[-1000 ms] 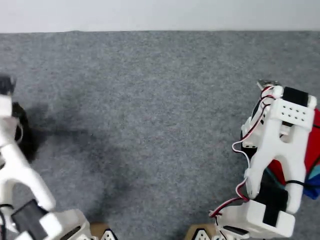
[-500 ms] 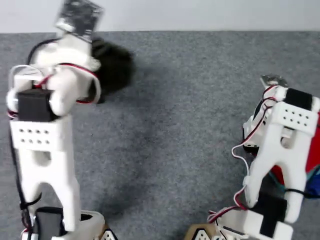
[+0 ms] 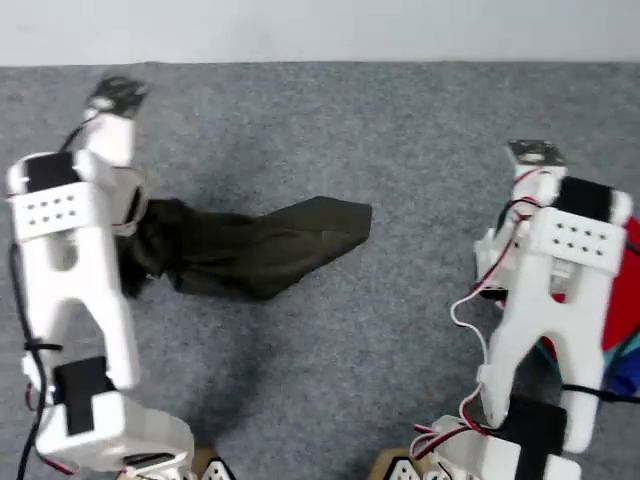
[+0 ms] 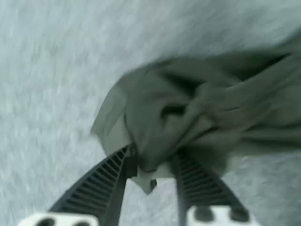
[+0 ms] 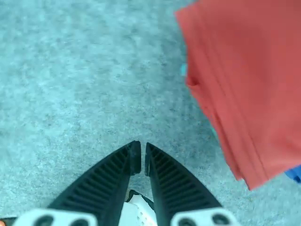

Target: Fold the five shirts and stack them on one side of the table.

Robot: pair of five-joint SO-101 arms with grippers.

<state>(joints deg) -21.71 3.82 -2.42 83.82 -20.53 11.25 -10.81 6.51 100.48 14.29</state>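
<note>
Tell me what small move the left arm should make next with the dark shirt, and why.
Likely lay the dark shirt down on the table and let go, so it can be spread flat. The left gripper is opening around a bunched edge, and the shirt lies crumpled and twisted. The right gripper is shut and empty beside the red shirt.

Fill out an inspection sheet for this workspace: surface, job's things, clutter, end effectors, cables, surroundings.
Surface: grey felt-like cover, bare in the middle.
Job's things: dark shirt crumpled, stretched across the table's left part; red shirt folded flat by the right arm, blue cloth peeking from beneath.
Clutter: nothing seen.
End effectors: left end effector opening around the dark shirt's bunched end; right end effector shut, empty, over bare cover beside the red shirt.
Cables: red and white wires looped loosely along the right arm.
Surroundings: pale wall past the far edge.
</note>
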